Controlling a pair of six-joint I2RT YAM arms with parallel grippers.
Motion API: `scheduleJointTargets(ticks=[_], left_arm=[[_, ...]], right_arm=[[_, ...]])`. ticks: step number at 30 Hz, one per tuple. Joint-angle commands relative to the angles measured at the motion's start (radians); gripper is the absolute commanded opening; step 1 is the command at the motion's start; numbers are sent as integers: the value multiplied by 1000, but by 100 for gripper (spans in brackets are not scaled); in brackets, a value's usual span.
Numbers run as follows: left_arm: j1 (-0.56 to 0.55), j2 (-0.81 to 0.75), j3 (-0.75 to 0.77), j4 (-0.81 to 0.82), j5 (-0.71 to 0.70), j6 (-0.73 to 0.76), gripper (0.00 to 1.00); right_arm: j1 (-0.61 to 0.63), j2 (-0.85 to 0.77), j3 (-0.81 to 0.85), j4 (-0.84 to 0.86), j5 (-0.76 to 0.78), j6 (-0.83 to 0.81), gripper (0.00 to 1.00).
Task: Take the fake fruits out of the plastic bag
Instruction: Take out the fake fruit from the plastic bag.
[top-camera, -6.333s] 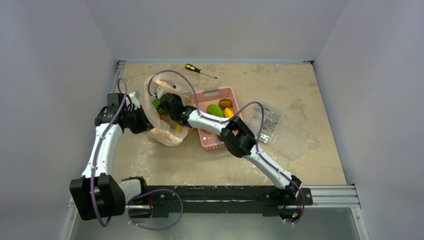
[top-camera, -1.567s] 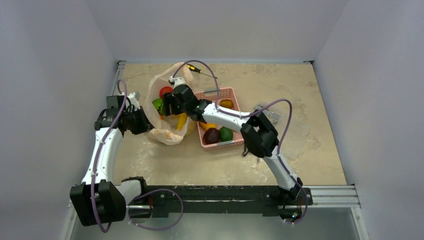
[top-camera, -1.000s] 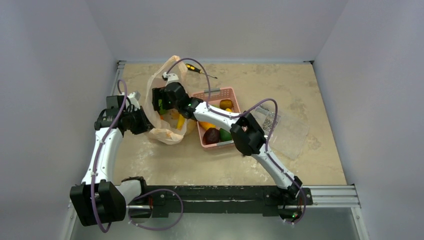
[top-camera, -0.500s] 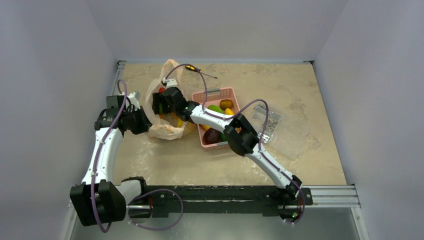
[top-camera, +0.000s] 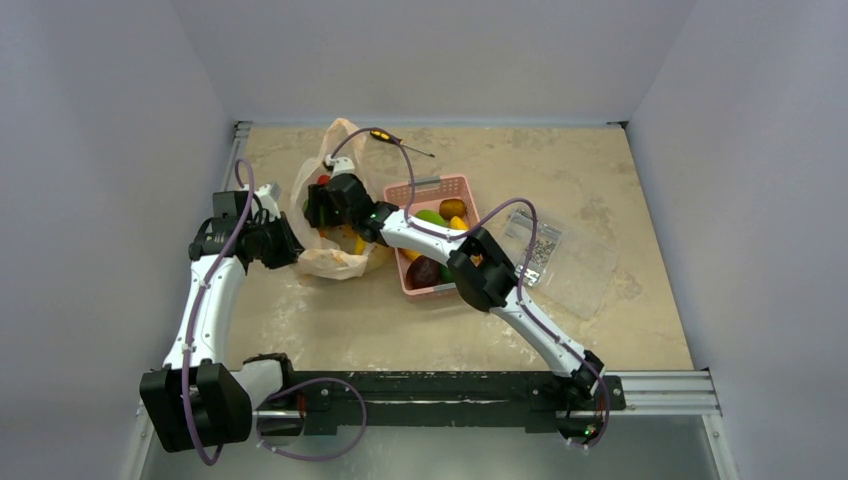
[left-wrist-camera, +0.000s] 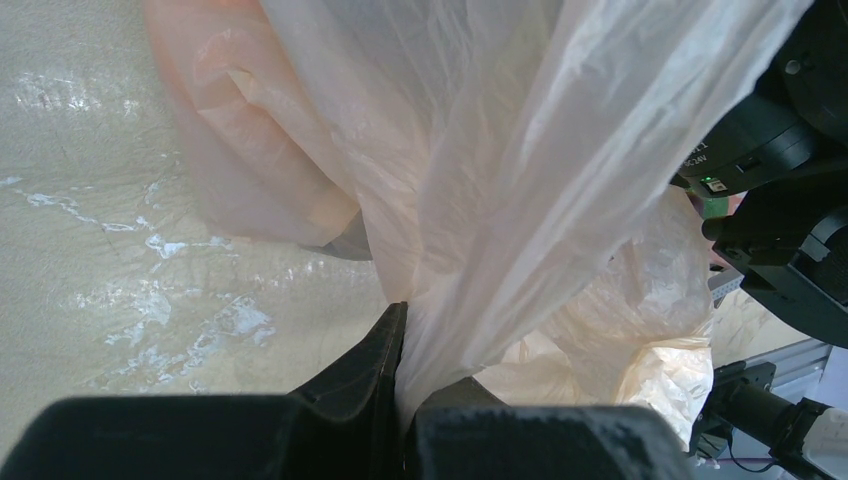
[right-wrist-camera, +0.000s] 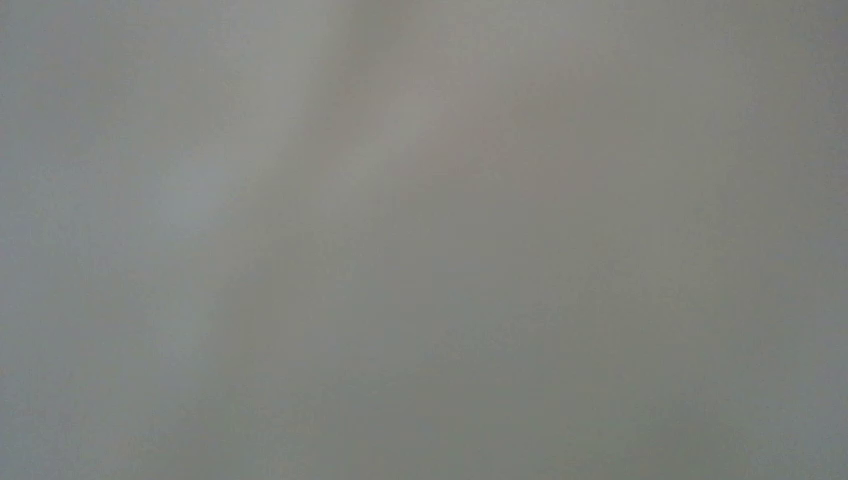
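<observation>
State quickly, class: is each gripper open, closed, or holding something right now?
Left gripper: closed, pinching the plastic bag.
Right gripper: cannot tell; its fingers are hidden in the bag and its wrist view is blank grey.

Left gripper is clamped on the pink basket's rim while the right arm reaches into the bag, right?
No: the left gripper is clamped on the plastic bag, not the pink basket, as the left wrist view shows. The right arm does reach into the bag.

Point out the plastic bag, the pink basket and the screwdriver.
plastic bag (top-camera: 332, 263), top external view, on its crumpled near lower edge.
pink basket (top-camera: 452, 182), top external view, on its far rim.
screwdriver (top-camera: 380, 134), top external view, on its yellow-and-black handle.
</observation>
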Motion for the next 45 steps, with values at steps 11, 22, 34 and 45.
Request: scheduleJointTargets(ticks=[11, 22, 34, 45], left_arm=[[-15, 9, 15, 26, 3, 3, 0], [-15, -59, 8, 15, -99, 6, 0], [-16, -46, 6, 23, -67, 5, 0], [-15, -37, 6, 29, -20, 5, 0]], right_arm=[[13, -6, 69, -8, -116, 81, 3], [-4, -222, -340, 54, -147, 92, 0], [13, -459, -508, 54, -105, -29, 0], [47, -587, -485, 54, -236, 7, 0]])
